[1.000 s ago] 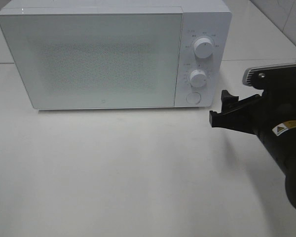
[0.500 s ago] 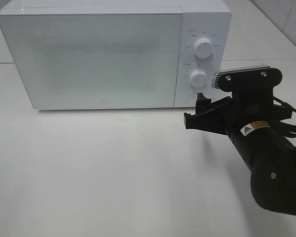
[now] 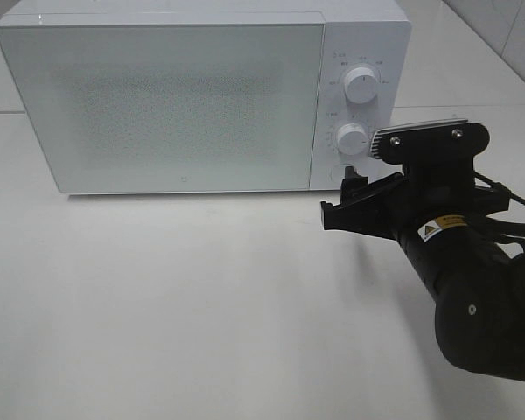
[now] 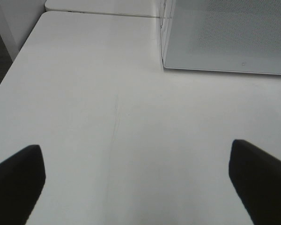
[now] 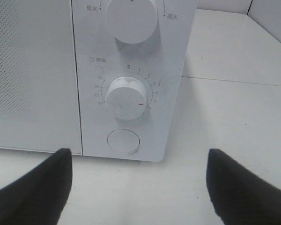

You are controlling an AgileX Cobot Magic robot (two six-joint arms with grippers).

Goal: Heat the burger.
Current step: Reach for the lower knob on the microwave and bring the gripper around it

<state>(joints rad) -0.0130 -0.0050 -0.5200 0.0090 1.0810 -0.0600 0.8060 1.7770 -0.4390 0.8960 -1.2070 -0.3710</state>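
The burger is out of view in every frame. A white microwave [image 3: 157, 105] stands at the back of the table with its door shut. My right gripper [image 3: 339, 199] is open and empty, hovering just in front of the microwave's control panel. In the right wrist view my right gripper [image 5: 138, 187] faces the round button [image 5: 123, 141], which sits below the timer knob [image 5: 126, 98]. My left gripper [image 4: 138, 187] is open and empty over bare table, with the microwave's left front corner [image 4: 165, 56] ahead of it. That gripper does not show in the exterior high view.
Above the timer knob sits a second knob [image 3: 361, 85]. The white table [image 3: 201, 306] runs wide in front of the microwave. A tiled wall [image 3: 507, 26] rises at the back right.
My right arm has shifted a short way left, bringing its gripper from just right of the microwave to just in front of the control panel. Its jaws stay open.
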